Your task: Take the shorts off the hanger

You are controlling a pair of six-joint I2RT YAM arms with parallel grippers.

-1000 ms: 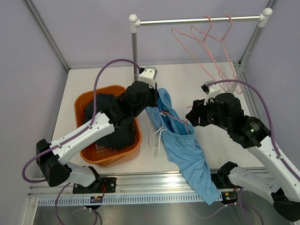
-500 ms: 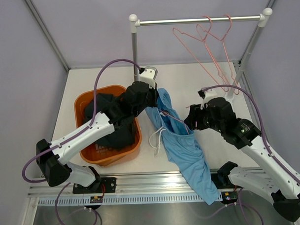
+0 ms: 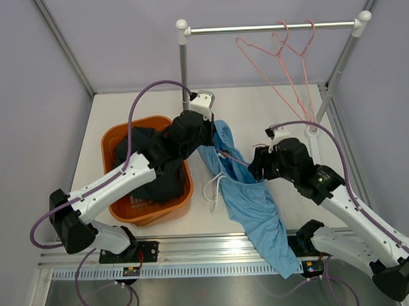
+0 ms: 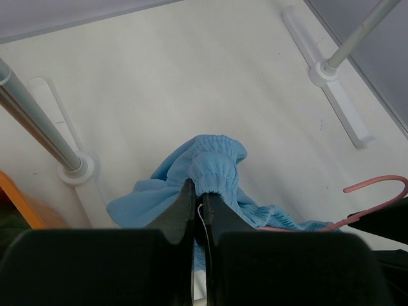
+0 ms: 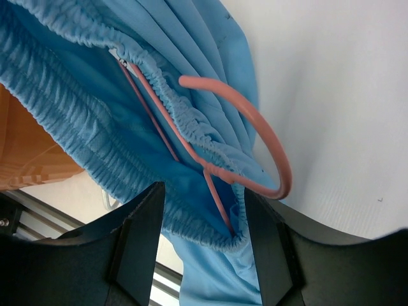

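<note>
The light blue shorts hang over the table's front, held up by the waistband in my left gripper, which is shut on it. A pink hanger is still threaded through the waistband, its hook sticking out towards the right. My right gripper is open, its jaws standing on either side of the hanger's neck and the bunched waistband without pinching them. In the top view it sits at the shorts' right edge. Dark shorts lie heaped in the orange basket.
A rack spans the back, with two empty pink hangers on it. Its left post stands just behind my left wrist, and its right foot lies on the table. A metal rail runs along the front edge.
My right arm has moved left and closer to the shorts, bringing its open jaws around the hanger's neck. The left arm and the shorts have stayed put.
</note>
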